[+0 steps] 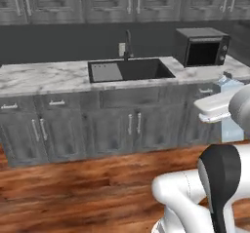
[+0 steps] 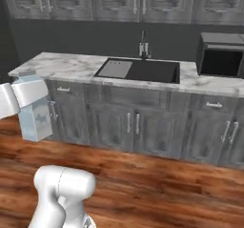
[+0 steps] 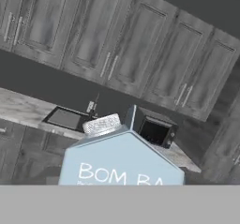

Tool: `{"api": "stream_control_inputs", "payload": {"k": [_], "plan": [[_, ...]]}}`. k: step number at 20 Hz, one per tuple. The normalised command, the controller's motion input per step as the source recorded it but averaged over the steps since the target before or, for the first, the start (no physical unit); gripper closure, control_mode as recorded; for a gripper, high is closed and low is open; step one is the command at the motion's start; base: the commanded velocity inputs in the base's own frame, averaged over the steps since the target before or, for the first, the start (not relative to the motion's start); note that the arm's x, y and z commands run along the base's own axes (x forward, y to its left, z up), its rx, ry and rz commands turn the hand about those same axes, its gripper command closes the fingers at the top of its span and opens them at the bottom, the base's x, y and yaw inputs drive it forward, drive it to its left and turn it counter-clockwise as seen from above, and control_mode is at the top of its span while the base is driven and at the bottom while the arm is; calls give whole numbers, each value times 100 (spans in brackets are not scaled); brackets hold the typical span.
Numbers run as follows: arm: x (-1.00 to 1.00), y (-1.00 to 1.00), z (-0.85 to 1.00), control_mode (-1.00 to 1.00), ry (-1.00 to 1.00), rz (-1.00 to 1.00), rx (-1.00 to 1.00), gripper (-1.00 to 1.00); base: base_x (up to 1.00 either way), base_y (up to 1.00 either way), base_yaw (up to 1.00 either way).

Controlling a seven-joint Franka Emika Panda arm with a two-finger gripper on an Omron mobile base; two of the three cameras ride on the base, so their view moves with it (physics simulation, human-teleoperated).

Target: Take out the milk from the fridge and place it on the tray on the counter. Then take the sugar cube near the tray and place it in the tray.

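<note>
The milk [image 1: 233, 128] is a pale blue-white carton that hangs in the air in front of the lower cabinets, off the floor. My gripper [image 1: 220, 108] is shut on its upper part from the side. In the right base view the milk [image 2: 37, 119] is at the far left, with the gripper [image 2: 15, 98] clamped on it. The hand view looks over the milk [image 3: 122, 160], its gabled top and ribbed cap close to the lens. Behind it runs the veined marble counter [image 1: 49, 76] [image 2: 66, 65] [image 3: 18, 107].
A black sink [image 1: 129, 70] [image 2: 143, 70] with a faucet is set into the counter. A dark microwave [image 1: 202, 47] [image 2: 221, 55] [image 3: 152, 130] stands at the counter's right. Grey drawers and cabinet doors [image 1: 132, 125] sit below, upper cabinets above, and wood floor [image 2: 157, 189] in front.
</note>
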Motion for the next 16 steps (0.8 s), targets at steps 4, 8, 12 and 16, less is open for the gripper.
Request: {"api": "stream_control_inputs", "payload": {"k": [4,8,12,16], "plan": [[0,0,0,100,0,0,0,100,3,32,90],[0,0,0,100,0,0,0,100,0,0,100],[0,0,0,100,0,0,0,100,0,0,100],[0,0,0,100,0,0,0,100,0,0,100]]}}
